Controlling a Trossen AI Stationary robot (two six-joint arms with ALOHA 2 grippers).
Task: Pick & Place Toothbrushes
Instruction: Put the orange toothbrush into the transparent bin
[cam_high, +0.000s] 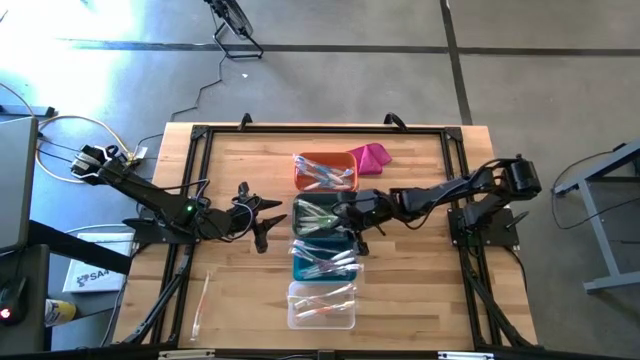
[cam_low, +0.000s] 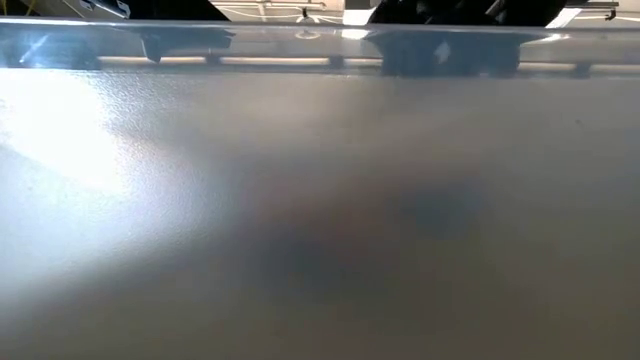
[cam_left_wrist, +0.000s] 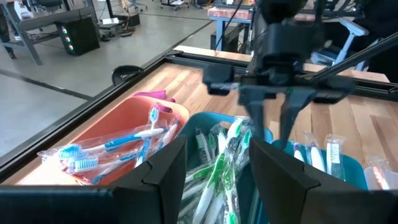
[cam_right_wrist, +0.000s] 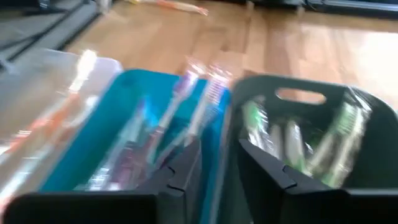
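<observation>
right gripper (cam_high: 352, 222): over grey bin (cam_high: 312, 203), fingers apart, empty | left gripper (cam_high: 262, 215): spread, empty | loose toothbrush (cam_high: 201, 305): lengthwise front-to-back on table (cam_high: 420, 290)

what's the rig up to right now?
It's sorting wrapped toothbrushes by colour into a row of four bins: orange bin, grey bin, teal bin, clear bin. The right gripper hangs open over the grey and teal bins, holding nothing. The left gripper waits open beside the row. One toothbrush lies loose on the table.
</observation>
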